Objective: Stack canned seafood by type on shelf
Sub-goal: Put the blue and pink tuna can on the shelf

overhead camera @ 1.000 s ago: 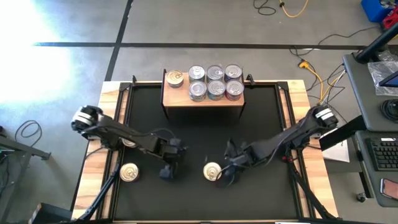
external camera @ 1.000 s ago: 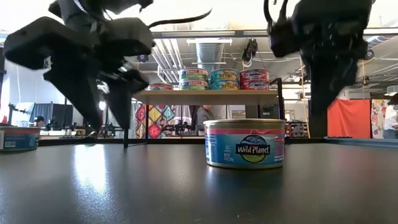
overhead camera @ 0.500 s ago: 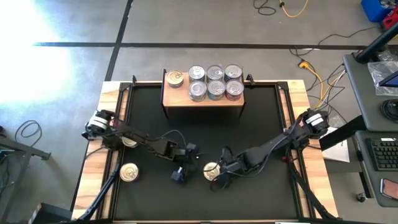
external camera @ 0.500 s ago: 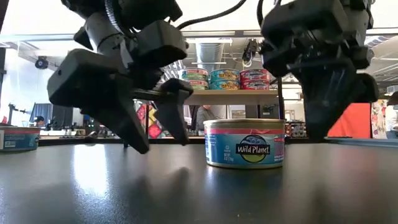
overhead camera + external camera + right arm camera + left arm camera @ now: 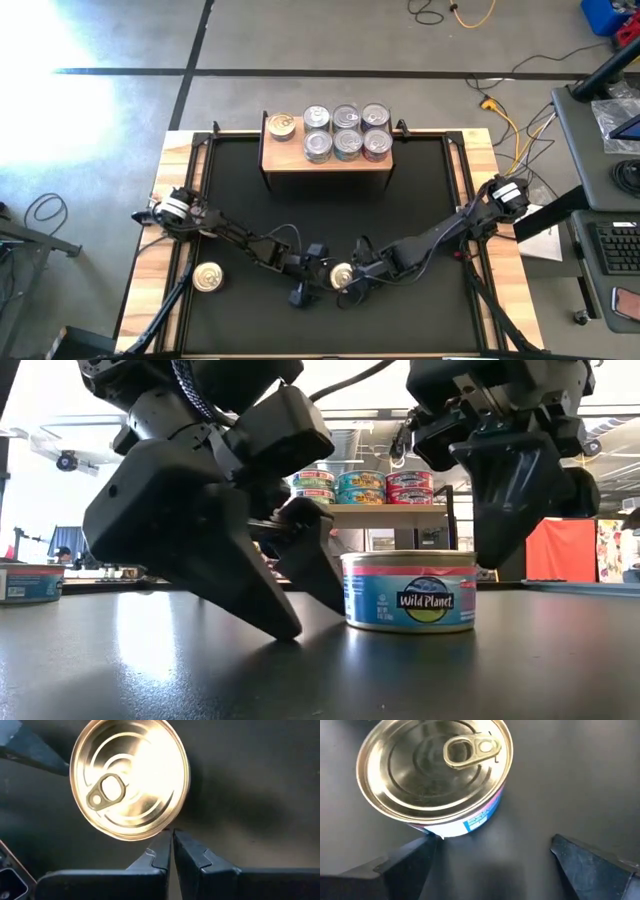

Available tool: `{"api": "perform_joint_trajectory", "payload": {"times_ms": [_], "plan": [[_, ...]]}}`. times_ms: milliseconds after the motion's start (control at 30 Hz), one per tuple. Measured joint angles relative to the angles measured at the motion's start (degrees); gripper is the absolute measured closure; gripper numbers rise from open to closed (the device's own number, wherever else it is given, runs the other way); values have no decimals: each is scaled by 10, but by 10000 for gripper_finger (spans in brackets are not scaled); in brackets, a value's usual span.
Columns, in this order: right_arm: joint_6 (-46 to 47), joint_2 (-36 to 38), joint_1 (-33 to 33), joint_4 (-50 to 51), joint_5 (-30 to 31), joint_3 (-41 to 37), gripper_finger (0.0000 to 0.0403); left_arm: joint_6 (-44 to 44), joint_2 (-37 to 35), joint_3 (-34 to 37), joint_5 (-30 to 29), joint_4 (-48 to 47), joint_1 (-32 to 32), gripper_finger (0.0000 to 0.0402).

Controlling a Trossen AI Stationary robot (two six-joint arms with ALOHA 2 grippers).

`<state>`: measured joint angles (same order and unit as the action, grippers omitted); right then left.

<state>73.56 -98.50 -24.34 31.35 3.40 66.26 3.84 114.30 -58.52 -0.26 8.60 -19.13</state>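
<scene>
I had my left jaws (image 5: 290,595) spread wide and low on the desk (image 5: 420,190), just beside the Wild Planet can (image 5: 409,591), holding nothing. My right jaws (image 5: 171,851) were clenched shut on nothing, with their tips against the rim of the same can on its other side. This can stood upright near the front of the desk, well apart from the shelf (image 5: 326,166), where seven cans (image 5: 346,132) already sat at the far edge. Another can (image 5: 208,277) waited near the left border of the desk. The danger I saw was this: one left finger (image 5: 405,865) was very near the can wall while the other (image 5: 592,862) was farther out, so if I closed without centring, the near finger might push the can sideways. My shut right tips could also block it or tip it. If both arms moved together around this one can, I judged they might collide, because they were already very close.
</scene>
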Motion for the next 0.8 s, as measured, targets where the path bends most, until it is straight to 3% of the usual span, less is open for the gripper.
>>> {"api": "perform_joint_trajectory", "payload": {"times_ms": [467,800], "plan": [[-6,0,1,18,16,-1,390,7,4,5,-13,14,39,10],[14,0,-3,50,42,-9,390,67,-12,13,-25,-12,56,10]]}}
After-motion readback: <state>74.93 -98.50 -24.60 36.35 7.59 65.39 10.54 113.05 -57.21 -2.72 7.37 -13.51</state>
